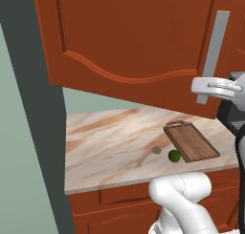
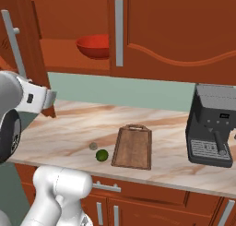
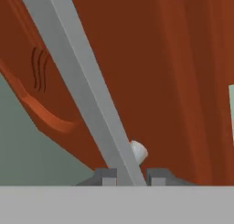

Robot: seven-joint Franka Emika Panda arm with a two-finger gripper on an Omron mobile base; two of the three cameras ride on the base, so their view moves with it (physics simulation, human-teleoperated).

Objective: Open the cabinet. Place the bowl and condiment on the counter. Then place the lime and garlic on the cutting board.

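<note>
One cabinet (image 1: pixel 129 47) door hangs swung open over the counter (image 1: pixel 110 142); we see the gripper (image 3: pixel 130 177) clenched on its grey handle (image 3: pixel 82 86). Bowl (image 2: pixel 93 46) on the shelf inside; lime (image 1: pixel 174 155) and garlic (image 1: pixel 156 150) just beside the cutting board (image 1: pixel 191 141).

You've got the lime (image 2: pixel 102 155) and garlic (image 2: pixel 93 146) just left of the board (image 2: pixel 133 147); the bowl (image 2: pixel 93 46) sits above in the cabinet (image 2: pixel 69 54).

Both base views look forward and down over the counter (image 1: pixel 110 147) from behind, left and right, sharing the cutting board (image 2: pixel 132 147). The hand view sits close against the cabinet (image 3: pixel 183 58) door's handle (image 3: pixel 87 90).
</note>
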